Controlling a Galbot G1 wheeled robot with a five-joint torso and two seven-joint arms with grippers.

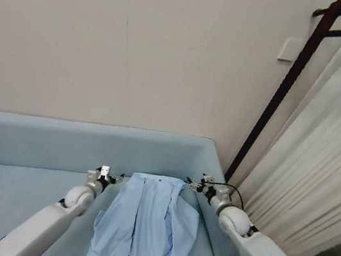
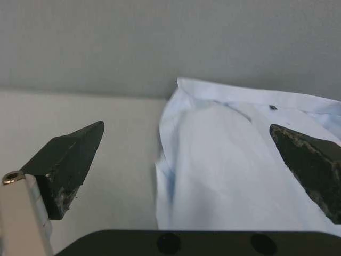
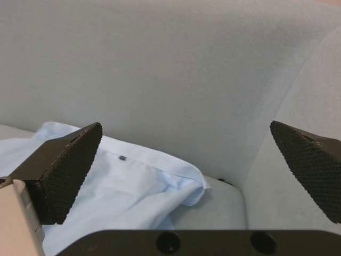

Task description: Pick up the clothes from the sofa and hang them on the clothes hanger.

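Observation:
A light blue shirt (image 1: pixel 145 225) lies flat on the pale blue sofa (image 1: pixel 38 146), its collar toward the backrest. My left gripper (image 1: pixel 110 175) hovers at the shirt's left shoulder with its fingers (image 2: pixel 66 162) spread open; the shirt (image 2: pixel 229 165) lies between them. My right gripper (image 1: pixel 195 184) sits at the shirt's right shoulder, also open, with the shirt's corner (image 3: pixel 144 181) near one of its fingers (image 3: pixel 58 173). The dark clothes hanger stand (image 1: pixel 288 82) rises at the right behind the sofa.
The sofa's backrest (image 3: pixel 160 80) stands close behind both grippers. A white curtain (image 1: pixel 321 158) hangs to the right of the stand. The sofa's right armrest (image 1: pixel 220 201) runs beside my right arm. Free seat room lies left of the shirt.

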